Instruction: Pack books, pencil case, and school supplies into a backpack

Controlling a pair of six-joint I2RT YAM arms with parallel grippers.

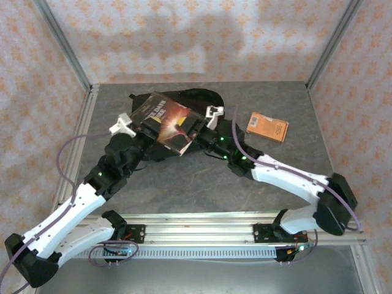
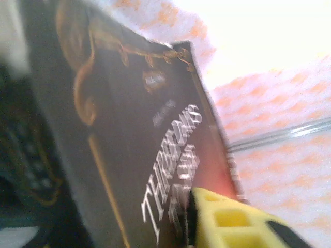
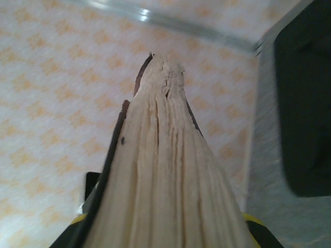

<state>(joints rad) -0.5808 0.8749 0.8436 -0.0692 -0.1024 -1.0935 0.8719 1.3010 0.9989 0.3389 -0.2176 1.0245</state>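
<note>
From above and behind the arms, I see both of them reaching toward the middle of the counter [image 1: 202, 184] and meeting at a dark book [image 1: 168, 125] with a reddish glow on its cover. It is up off the counter and tilted, in front of the black backpack [image 1: 195, 98], which lies slumped toward the far edge. My left claw [image 1: 139, 127] is at the book's left end and my right claw [image 1: 196, 133] at its right end. An orange booklet [image 1: 267, 127] lies flat on the counter to the right, well apart from the backpack and both arms.

On the left wrist camera, the dark book [image 2: 145, 144] runs slantwise across a blurred view, its white title lettering partly readable and the red glow near its lower edge. One yellow pad [image 2: 227, 222] of the left claw sits at the bottom right, over the cover's lower corner. The other finger is hidden, so I cannot tell whether this claw is apart or pressing on the book.

On the right wrist camera, I look straight along the cream page edges of the dark book [image 3: 165, 170], which rises from between the right claw's fingers. A yellow pad shows at each lower corner, tight against the covers, so this claw is clamped on the book. The backpack [image 3: 305, 103] is a dark mass at the right edge, resting on the grey counter, with the patterned wall [image 3: 62, 103] behind.
</note>
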